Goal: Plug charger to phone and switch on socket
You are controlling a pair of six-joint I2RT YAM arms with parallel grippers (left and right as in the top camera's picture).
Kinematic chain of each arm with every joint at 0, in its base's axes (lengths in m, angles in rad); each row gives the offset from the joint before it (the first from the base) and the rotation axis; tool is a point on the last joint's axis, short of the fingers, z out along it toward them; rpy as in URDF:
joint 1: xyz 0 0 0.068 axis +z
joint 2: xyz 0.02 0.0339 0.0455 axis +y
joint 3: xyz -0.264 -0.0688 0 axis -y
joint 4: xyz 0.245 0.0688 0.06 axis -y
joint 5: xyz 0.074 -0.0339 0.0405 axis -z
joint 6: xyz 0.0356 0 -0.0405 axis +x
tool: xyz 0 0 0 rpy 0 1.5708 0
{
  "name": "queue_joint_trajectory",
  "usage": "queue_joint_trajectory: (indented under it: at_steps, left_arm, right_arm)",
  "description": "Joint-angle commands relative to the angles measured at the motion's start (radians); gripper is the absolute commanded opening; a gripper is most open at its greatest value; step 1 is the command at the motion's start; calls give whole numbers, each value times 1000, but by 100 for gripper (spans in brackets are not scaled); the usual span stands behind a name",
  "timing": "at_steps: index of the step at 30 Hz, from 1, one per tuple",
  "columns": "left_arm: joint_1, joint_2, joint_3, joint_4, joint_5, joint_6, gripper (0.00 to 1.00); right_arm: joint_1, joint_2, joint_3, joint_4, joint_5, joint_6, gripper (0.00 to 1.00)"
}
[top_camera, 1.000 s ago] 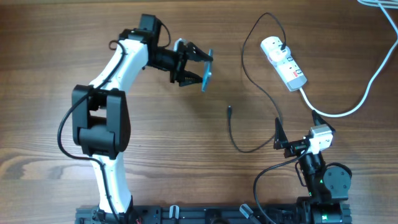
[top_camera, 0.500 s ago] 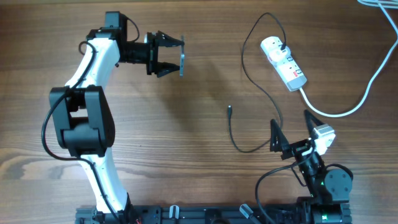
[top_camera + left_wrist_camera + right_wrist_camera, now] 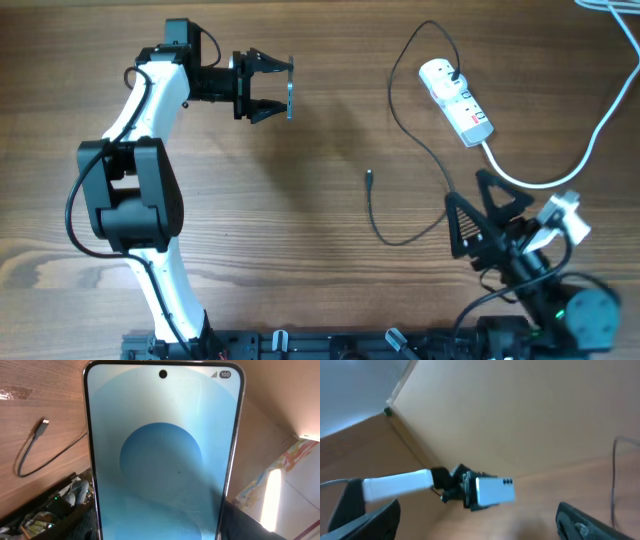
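Note:
My left gripper (image 3: 268, 86) is shut on the phone (image 3: 289, 100), held on edge above the table's upper left. In the left wrist view the phone's light-blue screen (image 3: 162, 455) fills the middle of the frame. In the right wrist view its pale back (image 3: 494, 492) shows, held by the left arm. The charger cable (image 3: 425, 150) runs from the socket (image 3: 456, 100) down the middle; its connector tip (image 3: 369, 178) lies on the table and also shows in the left wrist view (image 3: 44, 423). My right gripper (image 3: 480, 225) is open and empty at the lower right, tilted upward.
The socket's thick white cord (image 3: 590, 140) curves off to the upper right corner. The left arm's black and white links (image 3: 140, 190) take up the left side of the table. Wooden table (image 3: 300, 250) all round.
The left gripper carried the phone up and to the left, then nearly stopped. The right gripper rose and swung right, its fingers still wide open.

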Motion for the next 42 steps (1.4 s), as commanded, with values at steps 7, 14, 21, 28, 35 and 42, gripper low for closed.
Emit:
queue_joint_trajectory:
  at_steps: [7,14,21,28,35,42]
  left_arm:
    - [-21,-41,0,-12,64,-14,72]
    - [-22,-41,0,-19,64,-13,72]
    - [-55,-41,0,-38,55,-13,72]
    - [-87,-41,0,-38,45,-30,72]
    - [-87,-41,0,-38,56,-40,72]
    - [-87,-41,0,-38,56,-40,73]
  right_arm:
    - [1,699,605,-468,-505,-188,100]
    - [240,870,626,-440,-384,-279,100]
    - [699,1186,1223,-1045,593,-178,100]
    - [850,1467,1369,-974,1024,35,99]
    - [850,1566,1369,-818,1061,99,89]
    - [849,1669,1369,-786,1085,96,89]
